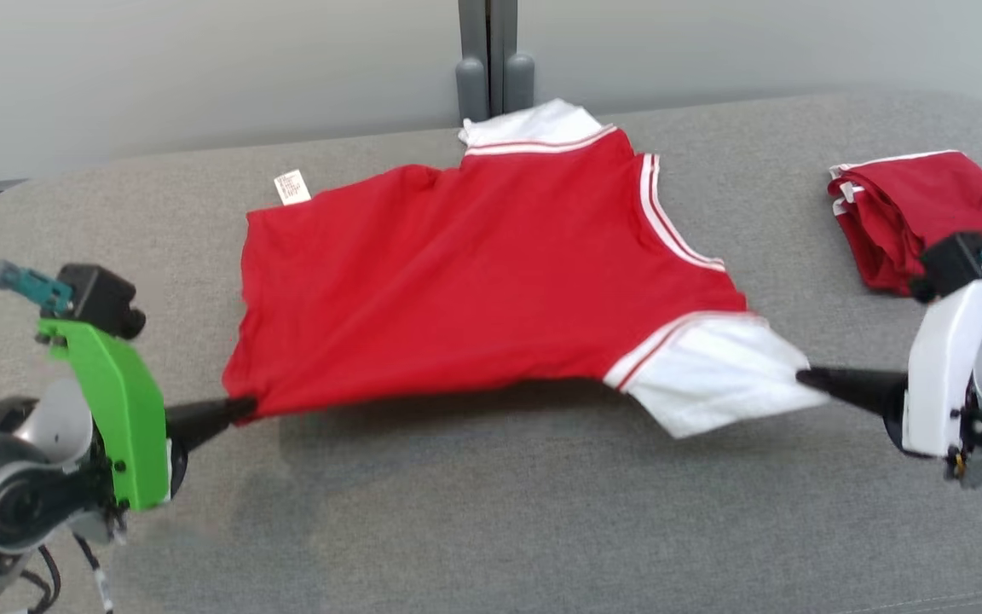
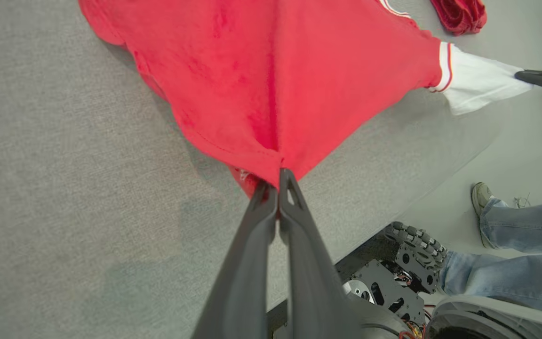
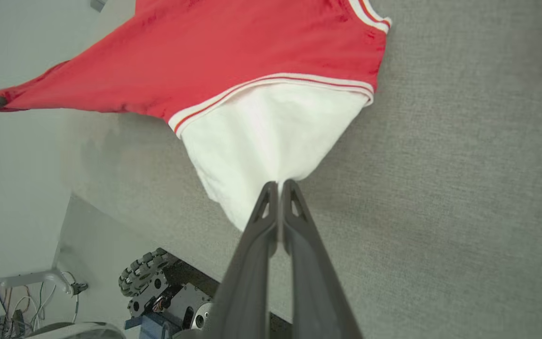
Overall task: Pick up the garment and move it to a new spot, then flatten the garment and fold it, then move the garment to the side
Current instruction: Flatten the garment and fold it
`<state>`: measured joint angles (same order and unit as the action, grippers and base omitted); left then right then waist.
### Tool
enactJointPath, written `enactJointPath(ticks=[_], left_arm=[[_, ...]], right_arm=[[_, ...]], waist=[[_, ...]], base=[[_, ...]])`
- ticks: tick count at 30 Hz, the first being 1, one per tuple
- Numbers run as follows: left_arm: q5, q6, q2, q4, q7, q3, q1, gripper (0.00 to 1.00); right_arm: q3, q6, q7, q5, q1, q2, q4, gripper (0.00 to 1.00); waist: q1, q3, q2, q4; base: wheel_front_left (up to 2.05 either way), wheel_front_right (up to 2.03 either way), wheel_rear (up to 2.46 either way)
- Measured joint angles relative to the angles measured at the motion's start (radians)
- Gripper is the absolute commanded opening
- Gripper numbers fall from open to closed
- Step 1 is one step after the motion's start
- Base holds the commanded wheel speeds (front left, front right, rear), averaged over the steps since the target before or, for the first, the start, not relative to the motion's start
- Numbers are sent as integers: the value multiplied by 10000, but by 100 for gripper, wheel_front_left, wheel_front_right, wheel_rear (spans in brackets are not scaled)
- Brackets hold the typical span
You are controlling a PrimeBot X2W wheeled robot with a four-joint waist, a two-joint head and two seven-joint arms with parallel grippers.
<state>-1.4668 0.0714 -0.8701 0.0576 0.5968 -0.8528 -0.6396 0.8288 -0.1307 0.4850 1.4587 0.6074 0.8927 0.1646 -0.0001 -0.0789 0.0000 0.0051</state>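
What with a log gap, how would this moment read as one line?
phase: flattening | left gripper: shut on shirt hem | right gripper: shut on sleeve | shirt: stretched between them, near edge lifted

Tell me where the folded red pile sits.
In the head view the folded pile lies at the right on the grey cushion, beyond the right gripper, apart from the spread shirt.

A grey fabric-covered tabletop (image 1: 491, 512) with rounded corners stands before a pale, evenly lit wall (image 1: 158, 68), where a grey vertical post (image 1: 488, 43) rises behind its far edge, and smooth light-grey floor (image 2: 534, 155) shows beside its near edge.
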Motion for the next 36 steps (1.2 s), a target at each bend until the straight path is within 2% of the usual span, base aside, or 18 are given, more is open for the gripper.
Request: enactJointPath(ticks=[6,11,15,19,22,26,30,36], left_arm=[[-211,-470,-738,-1041,882,-725,1063,0],[-389,-704,-817,-1496,897,-851,1433,0],[-433,-803,-779,-1490,842,-715,1377,0],[-644,-811,-529,-1294,809,-412,984,0],[-834,-817,-410,-928,1124,-322,658,0],[-1101,-901,-205,-265,1776,-334,250,0],[-1340,-993,178,552,2167,-267,-270,0],[-1235,-911,882,1827,2180,-190,-1002,0]], right_arm=[[343,0,1371,217,-1329,1227,-1569,0],[249,2,2002,577,-1770,2034,-2612,0],[-25,0,2205,761,-1711,2192,-2901,0],[-222,0,2731,1060,-1286,2148,-2558,0],[-362,2,3091,1252,-685,1887,-1831,0],[-370,0,3559,1275,322,1122,-489,0],[-230,2,3963,934,1502,44,1361,0],[-63,2,4113,71,2974,-1709,3783,0]], waist=[[0,348,0,-68],[0,346,0,-70],[0,226,0,-21],[0,69,0,52],[0,-64,0,119],[0,-288,0,193],[0,-569,0,275],[0,-1010,0,361]], base=[[0,0,0],[0,0,0],[0,0,0],[0,0,0],[0,0,0],[0,0,0],[0,0,0],[0,0,0]])
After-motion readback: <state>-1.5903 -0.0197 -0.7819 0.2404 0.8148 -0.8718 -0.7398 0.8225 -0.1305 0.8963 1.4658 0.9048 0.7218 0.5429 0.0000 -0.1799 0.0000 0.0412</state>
